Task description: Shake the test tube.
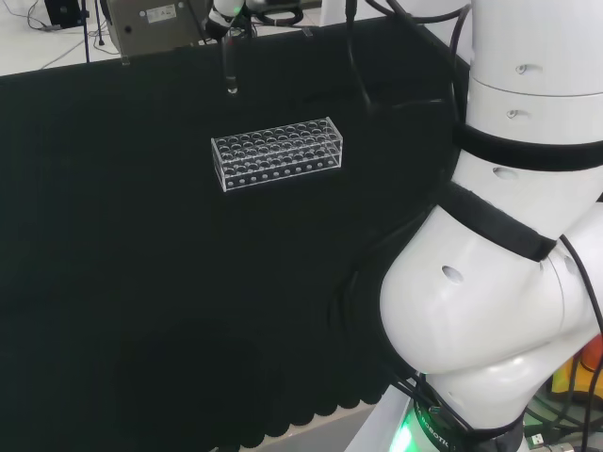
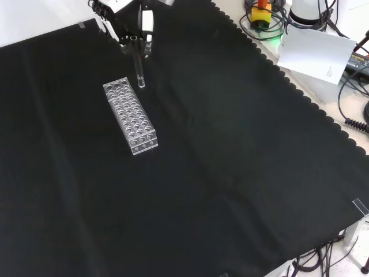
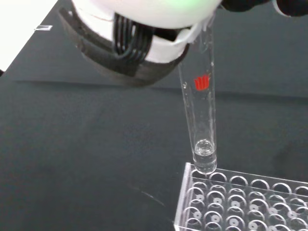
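Hand (image 2: 130, 23) w/ fingers pinching test tube (image 2: 139, 66) near its top, above rack (image 2: 130, 115); glass likely light, slippery, fragile.

A matt black cloth (image 2: 230, 173) with a scalloped edge is covering the bench, its weave lying smooth and absorbing the light. A clear, glossy plastic rack (image 2: 130, 116) of round wells is catching pale glints along its edges. The slim, transparent test tube (image 3: 201, 115), smooth and shining like glass, is bearing a small red mark. The glossy white and matt black hand (image 3: 144, 29) is showing hard moulded shells and ribbed dark cabling.
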Robot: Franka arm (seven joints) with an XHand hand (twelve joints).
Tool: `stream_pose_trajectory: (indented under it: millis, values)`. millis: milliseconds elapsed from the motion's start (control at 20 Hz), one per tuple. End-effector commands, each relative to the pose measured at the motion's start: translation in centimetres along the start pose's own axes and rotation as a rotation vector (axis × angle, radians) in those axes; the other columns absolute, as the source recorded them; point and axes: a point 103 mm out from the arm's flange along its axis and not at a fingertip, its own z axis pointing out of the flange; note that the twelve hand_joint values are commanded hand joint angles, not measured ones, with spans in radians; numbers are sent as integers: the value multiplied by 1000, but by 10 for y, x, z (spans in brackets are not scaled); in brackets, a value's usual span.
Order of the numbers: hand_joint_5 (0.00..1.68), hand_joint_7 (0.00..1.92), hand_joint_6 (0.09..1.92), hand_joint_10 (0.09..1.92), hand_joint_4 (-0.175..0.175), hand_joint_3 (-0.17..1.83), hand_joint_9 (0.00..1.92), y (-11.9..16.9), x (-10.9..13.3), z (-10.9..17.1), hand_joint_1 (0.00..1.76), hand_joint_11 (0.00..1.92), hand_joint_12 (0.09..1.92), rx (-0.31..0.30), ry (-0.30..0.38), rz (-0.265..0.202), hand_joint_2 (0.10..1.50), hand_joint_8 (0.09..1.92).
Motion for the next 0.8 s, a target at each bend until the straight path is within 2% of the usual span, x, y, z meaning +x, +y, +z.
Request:
stream_pose_trajectory:
  millis: [50, 200, 350, 500, 650, 800]
  values:
    - [1571, 1894, 87, 173, -175, 618, 1813, 4, 21, 0, 1243, 1464, 712, 1, -22, -5, 609, 179]
    - [1572, 1894, 87, 172, -175, 618, 1814, 5, 31, 5, 1243, 1464, 711, 7, -16, -16, 609, 178]
    - [1572, 1895, 87, 172, -175, 619, 1814, 10, 55, 12, 1243, 1463, 711, 17, -9, -36, 609, 178]
    - [1572, 1895, 87, 171, -175, 619, 1815, 14, 75, 14, 1243, 1463, 711, 18, 33, -103, 608, 177]
    - [1572, 1896, 87, 171, -175, 620, 1815, 16, 82, 14, 1243, 1463, 711, 5, 52, -135, 608, 176]
    - [1572, 1896, 87, 171, -175, 620, 1815, 15, 76, 13, 1243, 1463, 711, -3, 58, -130, 608, 176]
